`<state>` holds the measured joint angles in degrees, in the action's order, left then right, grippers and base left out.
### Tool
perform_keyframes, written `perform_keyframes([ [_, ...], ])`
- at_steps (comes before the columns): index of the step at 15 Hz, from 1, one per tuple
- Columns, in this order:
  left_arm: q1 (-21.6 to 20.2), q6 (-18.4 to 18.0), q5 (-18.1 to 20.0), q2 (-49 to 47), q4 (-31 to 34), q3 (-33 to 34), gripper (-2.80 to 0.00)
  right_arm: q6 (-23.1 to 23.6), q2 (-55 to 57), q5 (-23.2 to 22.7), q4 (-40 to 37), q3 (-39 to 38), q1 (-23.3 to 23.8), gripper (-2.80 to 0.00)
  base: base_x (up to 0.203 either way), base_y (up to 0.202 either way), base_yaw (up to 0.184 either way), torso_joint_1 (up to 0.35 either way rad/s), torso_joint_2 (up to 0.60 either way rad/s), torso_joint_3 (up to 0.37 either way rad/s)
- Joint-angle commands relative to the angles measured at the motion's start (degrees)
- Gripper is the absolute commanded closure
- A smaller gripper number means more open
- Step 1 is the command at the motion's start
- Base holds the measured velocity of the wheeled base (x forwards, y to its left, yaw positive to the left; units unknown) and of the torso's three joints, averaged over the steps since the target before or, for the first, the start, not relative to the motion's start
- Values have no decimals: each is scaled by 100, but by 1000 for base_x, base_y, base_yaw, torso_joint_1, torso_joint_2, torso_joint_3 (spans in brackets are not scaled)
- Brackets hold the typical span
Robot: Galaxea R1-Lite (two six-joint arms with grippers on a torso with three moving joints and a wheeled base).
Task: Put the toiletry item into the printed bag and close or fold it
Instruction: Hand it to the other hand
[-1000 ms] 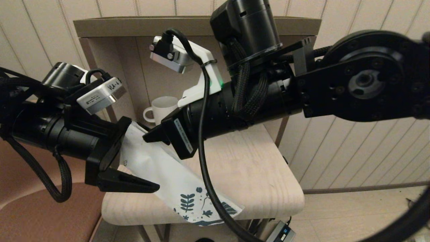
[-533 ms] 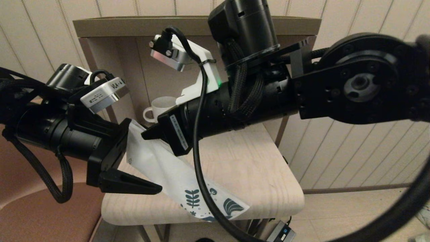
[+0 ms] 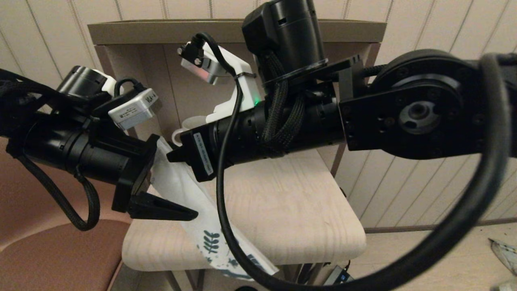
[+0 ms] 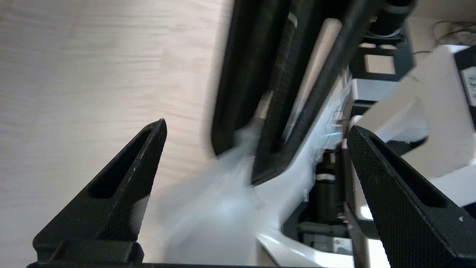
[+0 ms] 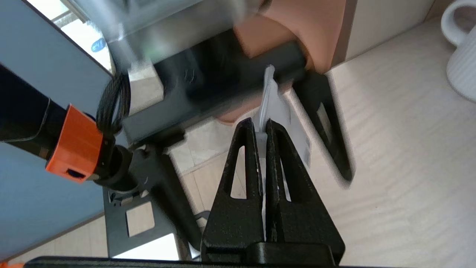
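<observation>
The printed bag (image 3: 183, 190), white with teal leaf prints at its low end, hangs slanted over the table's front left. Its upper end is pinched in my right gripper (image 5: 260, 123), which is shut on it just in front of the mug. My left gripper (image 4: 256, 124) stands wide open around the bag's upper part without touching it. One of its fingers (image 3: 161, 210) points right, below the bag's middle. The bag shows as a white blur (image 4: 208, 208) between those open jaws. The toiletry item is hidden in every view.
A white ribbed mug (image 5: 463, 74) stands at the back left of the pale wooden table (image 3: 291, 194), under a shelf (image 3: 161, 32). A brown seat (image 3: 48, 258) lies left of the table. The right arm's cable (image 3: 220, 194) loops across the front.
My right gripper has moved left and slightly up with the bag. The bag's printed end swung left and now hangs steeper over the front edge. The left gripper shifted slightly right.
</observation>
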<state>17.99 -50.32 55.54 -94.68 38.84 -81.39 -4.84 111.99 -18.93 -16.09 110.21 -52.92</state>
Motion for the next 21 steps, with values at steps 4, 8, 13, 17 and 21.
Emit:
perform_keyframes([
  [4, -123, -135, -19, -141, 166, -272, -280, 72, -300, -193, 11, -363, -5, 0, 0, 0, 0, 0, 0, 0],
  [8, -130, -224, 1, -252, 124, -149, -280, 238, -362, -286, 1, -287, 27, 0, 0, 0, 0, 0, 0, 0],
  [13, -130, -219, 66, -353, 115, -232, -280, 266, -313, -374, 5, -276, 31, 0, 0, 0, 0, 0, 0, 0],
  [17, -125, -188, 462, -349, 128, -131, -280, 227, -269, -374, -10, -153, 29, 0, 0, 0, 0, 0, 0, 0],
  [21, -130, -188, 484, -331, 115, -61, -280, 273, -318, -374, -11, -314, 36, 0, 0, 0, 0, 0, 0, 0],
])
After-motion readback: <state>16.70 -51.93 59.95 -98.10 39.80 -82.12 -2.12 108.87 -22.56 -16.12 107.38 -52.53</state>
